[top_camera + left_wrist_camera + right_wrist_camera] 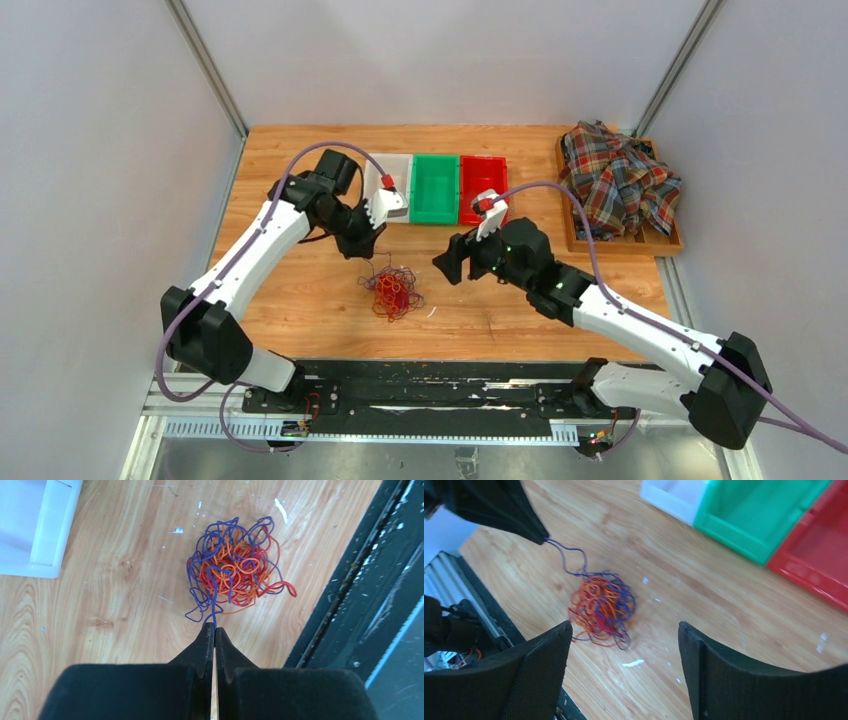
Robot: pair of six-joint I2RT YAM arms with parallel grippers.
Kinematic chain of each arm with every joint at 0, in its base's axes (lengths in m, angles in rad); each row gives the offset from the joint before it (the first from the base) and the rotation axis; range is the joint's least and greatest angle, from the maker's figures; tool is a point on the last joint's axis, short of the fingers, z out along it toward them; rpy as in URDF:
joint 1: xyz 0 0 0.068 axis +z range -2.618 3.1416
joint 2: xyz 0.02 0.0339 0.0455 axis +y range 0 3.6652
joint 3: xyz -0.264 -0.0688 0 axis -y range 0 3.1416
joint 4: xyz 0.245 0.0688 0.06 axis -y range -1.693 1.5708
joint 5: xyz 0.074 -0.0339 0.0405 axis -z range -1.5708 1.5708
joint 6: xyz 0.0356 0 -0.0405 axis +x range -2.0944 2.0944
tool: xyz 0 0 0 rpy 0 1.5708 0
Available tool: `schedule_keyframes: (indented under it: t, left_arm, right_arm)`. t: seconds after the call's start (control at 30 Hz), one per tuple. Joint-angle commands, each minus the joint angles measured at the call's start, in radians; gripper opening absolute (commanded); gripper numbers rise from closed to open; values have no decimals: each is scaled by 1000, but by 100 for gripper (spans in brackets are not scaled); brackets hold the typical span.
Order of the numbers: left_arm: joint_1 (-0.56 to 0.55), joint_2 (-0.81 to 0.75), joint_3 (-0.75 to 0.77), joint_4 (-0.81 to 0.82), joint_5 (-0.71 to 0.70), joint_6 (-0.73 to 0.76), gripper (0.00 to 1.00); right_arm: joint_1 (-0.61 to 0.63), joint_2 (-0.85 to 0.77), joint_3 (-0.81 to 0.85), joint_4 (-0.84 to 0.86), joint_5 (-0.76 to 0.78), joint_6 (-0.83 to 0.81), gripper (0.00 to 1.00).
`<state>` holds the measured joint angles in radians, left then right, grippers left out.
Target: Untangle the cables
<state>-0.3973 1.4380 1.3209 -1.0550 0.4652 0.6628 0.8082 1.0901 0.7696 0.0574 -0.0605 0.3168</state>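
Observation:
The cables (392,290) lie in a fist-sized bunch of red, orange and purple cords on the wooden table (300,300), also seen in the left wrist view (235,570) and right wrist view (603,605). My left gripper (215,627) is shut on a purple cable end (214,611) that runs out of the bunch; it holds it just beyond the bunch's far left side (358,245). My right gripper (624,630) is open and empty, above the table to the right of the bunch (450,262).
A white bin (392,190), a green bin (436,188) and a red bin (484,188) stand in a row behind the bunch. A wooden tray (668,244) with a plaid cloth (618,180) sits at the far right. A black rail (440,385) runs along the near edge.

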Motion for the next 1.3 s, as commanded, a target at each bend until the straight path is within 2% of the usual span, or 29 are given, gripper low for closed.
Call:
schedule_keyframes:
  t: [0.0,0.23,0.4,0.5,0.83,1.07,1.27]
  left_arm:
    - [-9,-46,87,-89,66,-115,1]
    - [-25,-41,280,-94,135,-266,1]
    - [-34,-25,412,-101,165,-331,1]
    - [-39,-17,462,-102,185,-376,1]
    - [-41,3,619,-99,231,-445,1]
    - [-41,35,769,-100,221,-501,0]
    - [-40,66,948,-143,150,-505,0]
  right_arm:
    - [99,25,-29,249,16,-46,79]
    - [154,111,48,295,-25,-74,80]
    - [155,165,43,435,-89,-52,81]
    - [155,208,61,505,-108,-49,81]
    - [156,407,217,578,-96,2,78]
    - [140,488,145,709,-50,125,72]
    - [140,546,102,747,20,145,69]
